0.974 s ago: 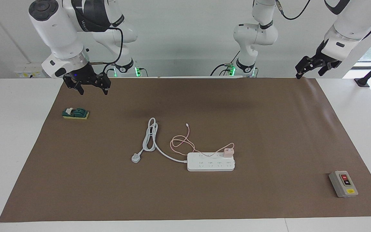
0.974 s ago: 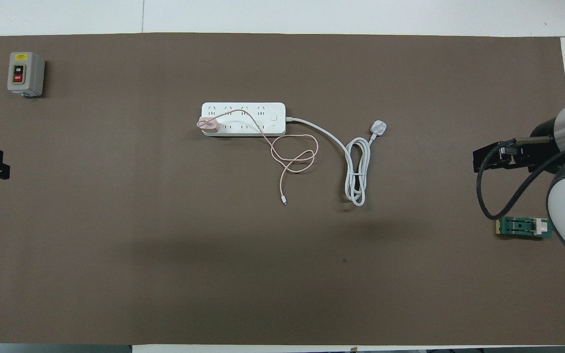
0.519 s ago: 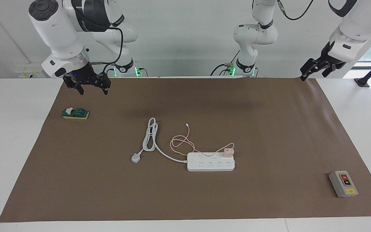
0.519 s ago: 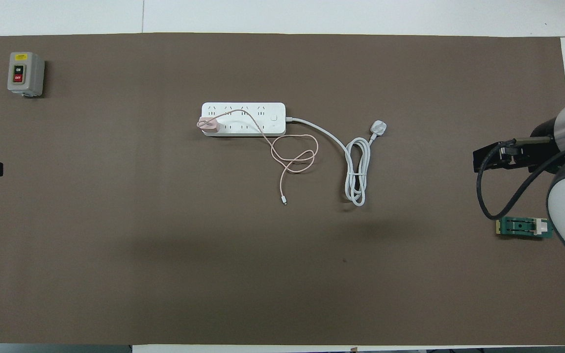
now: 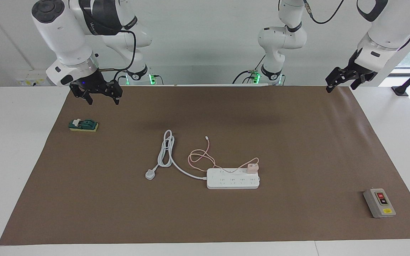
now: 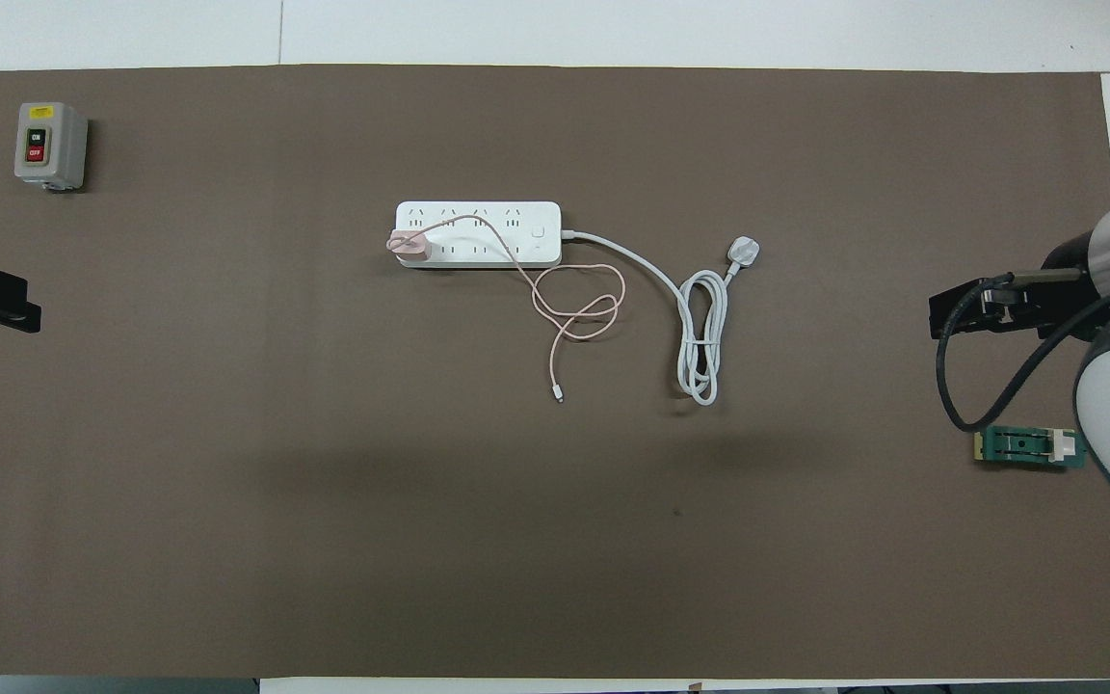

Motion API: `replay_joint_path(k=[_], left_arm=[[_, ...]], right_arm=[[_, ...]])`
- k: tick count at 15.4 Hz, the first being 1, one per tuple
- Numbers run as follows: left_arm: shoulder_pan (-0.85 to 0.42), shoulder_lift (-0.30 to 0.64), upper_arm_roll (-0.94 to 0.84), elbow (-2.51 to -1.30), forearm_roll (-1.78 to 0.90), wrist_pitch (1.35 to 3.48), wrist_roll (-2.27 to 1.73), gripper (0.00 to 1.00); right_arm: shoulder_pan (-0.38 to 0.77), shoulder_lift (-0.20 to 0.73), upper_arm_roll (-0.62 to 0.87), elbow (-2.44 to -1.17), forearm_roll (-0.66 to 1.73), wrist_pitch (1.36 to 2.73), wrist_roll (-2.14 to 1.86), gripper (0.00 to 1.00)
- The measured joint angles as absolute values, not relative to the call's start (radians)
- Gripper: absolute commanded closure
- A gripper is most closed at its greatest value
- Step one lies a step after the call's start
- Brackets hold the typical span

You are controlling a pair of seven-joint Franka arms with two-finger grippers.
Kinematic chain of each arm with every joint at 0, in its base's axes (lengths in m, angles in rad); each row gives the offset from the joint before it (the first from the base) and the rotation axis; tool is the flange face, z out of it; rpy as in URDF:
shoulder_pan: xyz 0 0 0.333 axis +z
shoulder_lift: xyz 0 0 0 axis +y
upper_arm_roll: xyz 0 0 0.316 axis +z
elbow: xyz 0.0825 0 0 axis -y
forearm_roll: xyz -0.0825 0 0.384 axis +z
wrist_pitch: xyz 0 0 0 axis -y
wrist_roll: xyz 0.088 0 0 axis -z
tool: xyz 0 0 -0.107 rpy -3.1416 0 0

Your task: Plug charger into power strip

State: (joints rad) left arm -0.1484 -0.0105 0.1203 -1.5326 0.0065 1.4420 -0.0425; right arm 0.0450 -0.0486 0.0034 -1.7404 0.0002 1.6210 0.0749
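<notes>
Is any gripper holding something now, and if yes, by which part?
Nothing is held. The left gripper and the right gripper are both open and empty, up over the mat's corners; the charger sits on the power strip.

Facing cam is sitting high across the table, looking back at the robots & down at a slant, taking in arm bases, back wall & the whole brown mat (image 5: 297, 142). Overhead cam is hanging above the robots' end, looking fwd & steeply down, closer in, mat (image 6: 324, 482) nearly filling it. Both are sharing the mat w/ the power strip (image 5: 232, 183) (image 6: 516, 222) mid-table, half a turn apart
</notes>
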Motion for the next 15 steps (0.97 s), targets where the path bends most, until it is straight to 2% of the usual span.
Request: replay_joint_path(k=[15], left_arm=[[-0.138, -0.01, 0.105, -1.566, -0.018, 1.482, -0.036, 0.0]], right_arm=[[0.045, -0.049, 0.003, -1.74, 0.0, 1.621, 0.075, 0.0]])
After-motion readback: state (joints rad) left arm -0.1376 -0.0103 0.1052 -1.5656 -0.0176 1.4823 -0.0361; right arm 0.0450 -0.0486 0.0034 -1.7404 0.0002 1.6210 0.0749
